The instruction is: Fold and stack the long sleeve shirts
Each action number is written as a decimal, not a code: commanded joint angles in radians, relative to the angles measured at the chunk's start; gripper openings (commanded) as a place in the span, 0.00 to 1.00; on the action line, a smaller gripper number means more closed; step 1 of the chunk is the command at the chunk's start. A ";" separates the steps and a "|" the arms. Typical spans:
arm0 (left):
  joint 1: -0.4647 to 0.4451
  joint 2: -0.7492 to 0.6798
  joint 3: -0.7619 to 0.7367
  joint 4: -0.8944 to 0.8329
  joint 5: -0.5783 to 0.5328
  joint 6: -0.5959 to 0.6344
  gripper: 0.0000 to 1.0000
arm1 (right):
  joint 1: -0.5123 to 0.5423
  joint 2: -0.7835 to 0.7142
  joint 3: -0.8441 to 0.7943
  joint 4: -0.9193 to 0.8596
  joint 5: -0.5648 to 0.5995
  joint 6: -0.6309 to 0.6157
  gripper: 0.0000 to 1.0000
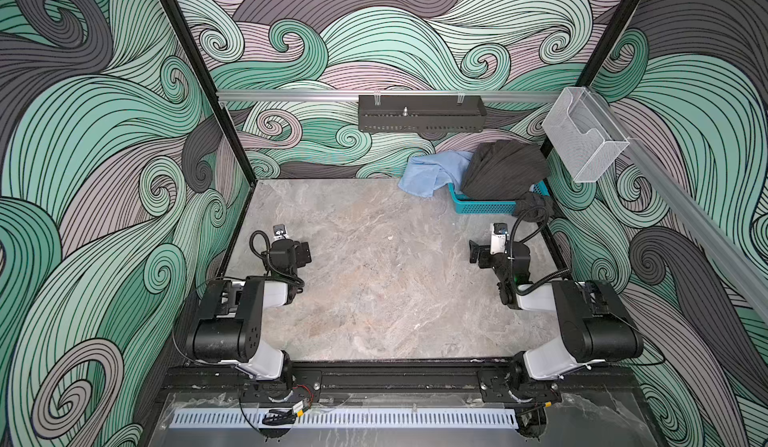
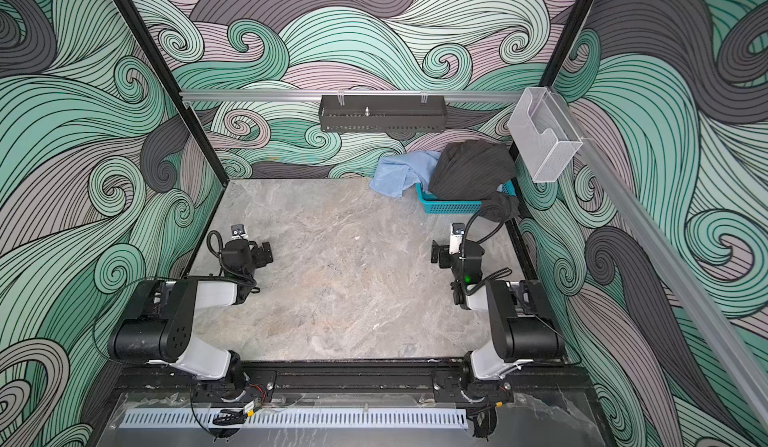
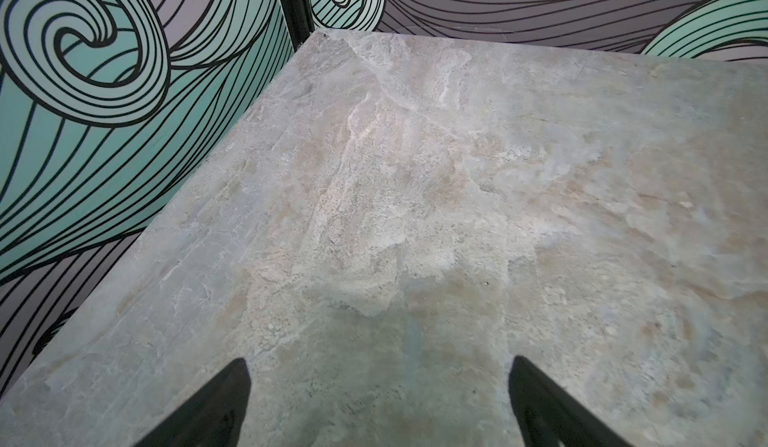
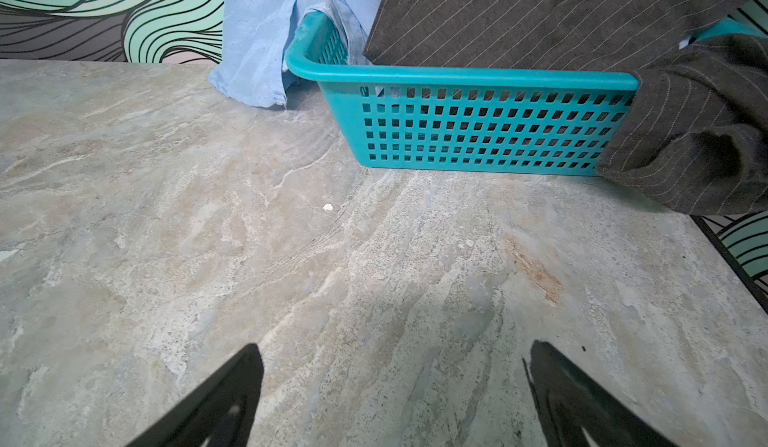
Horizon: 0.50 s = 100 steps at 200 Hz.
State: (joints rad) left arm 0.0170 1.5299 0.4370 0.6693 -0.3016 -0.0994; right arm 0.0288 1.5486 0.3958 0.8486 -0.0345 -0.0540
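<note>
nothing of the task looks done yet. both shirts lie unfolded at the basket [image 1: 482,206], and no folded piece or stack shows anywhere on the table [image 1: 374,282].

the left gripper [image 3: 378,366] has its jaws spread wide with nothing between them. ahead of them is only bare table and the wall corner, and both shirts are well apart from it, across the table. the right gripper [image 4: 392,349] is also spread wide and holds nothing. the basket stands ahead of its jaws with open table between, not touching.

the grey shirt [image 4: 540,12] is heaped in the basket, with a bunched part spilling over one end down to the table, the end nearer the right jaws in both top views. the blue shirt [image 4: 266,29] hangs crumpled over the other end, partly on the table and farther from those jaws. how much of it sits inside the basket i cannot tell.

my read is that all the work is left: lift each shirt out, spread it flat on the open table between the two grippers, fold in sleeves and body, then set one on the other. the grey one seems the likelier first pick, being on top and closest to the right jaws.

count: two shirts, one grey and one blue; one basket; two grippers, both empty.
</note>
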 commanded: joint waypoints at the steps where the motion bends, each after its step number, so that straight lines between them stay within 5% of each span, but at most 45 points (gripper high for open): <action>1: 0.001 -0.007 0.022 0.013 0.009 0.006 0.99 | -0.004 -0.009 0.010 -0.006 0.020 0.006 1.00; 100: 0.004 -0.007 0.022 0.014 0.013 0.003 0.99 | -0.007 -0.011 0.014 -0.012 0.058 0.023 1.00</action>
State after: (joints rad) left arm 0.0170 1.5299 0.4370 0.6693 -0.3012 -0.0994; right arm 0.0273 1.5486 0.3962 0.8467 -0.0071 -0.0444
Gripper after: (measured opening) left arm 0.986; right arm 0.995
